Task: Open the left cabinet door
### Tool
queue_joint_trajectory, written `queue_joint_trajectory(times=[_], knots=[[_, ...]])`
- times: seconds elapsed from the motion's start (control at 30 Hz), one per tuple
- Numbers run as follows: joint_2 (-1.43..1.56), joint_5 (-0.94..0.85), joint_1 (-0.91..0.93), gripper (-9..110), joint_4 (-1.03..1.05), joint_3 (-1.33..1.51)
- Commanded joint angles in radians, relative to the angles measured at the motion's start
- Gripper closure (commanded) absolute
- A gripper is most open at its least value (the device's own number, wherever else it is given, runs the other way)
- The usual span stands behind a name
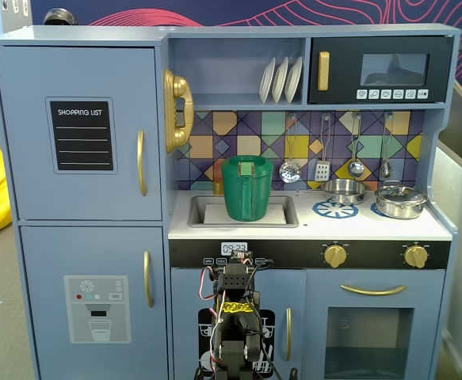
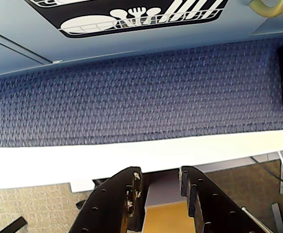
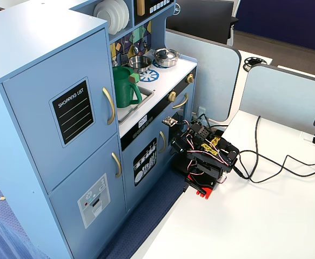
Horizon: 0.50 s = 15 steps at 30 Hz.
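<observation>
We see left cabinet door shut, upper left of toy kitchen in a fixed view. Arm folded low on table; gripper jaws apart, empty, over carpet.

In a fixed view, the chalkboard door fills the kitchen's upper left, closed, with the dispenser door below it. To its right lies the sink holding a jug, with pots further right. The arm sits folded before the lower middle doors, on the table.
</observation>
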Motion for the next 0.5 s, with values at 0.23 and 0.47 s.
queue_joint_trajectory(times=[0.23, 0.47], knots=[[-0.003, -0.020, -0.012, 101, 0.127, 0.074], [-0.005, -0.032, -0.063, 101, 0.040, 0.074]])
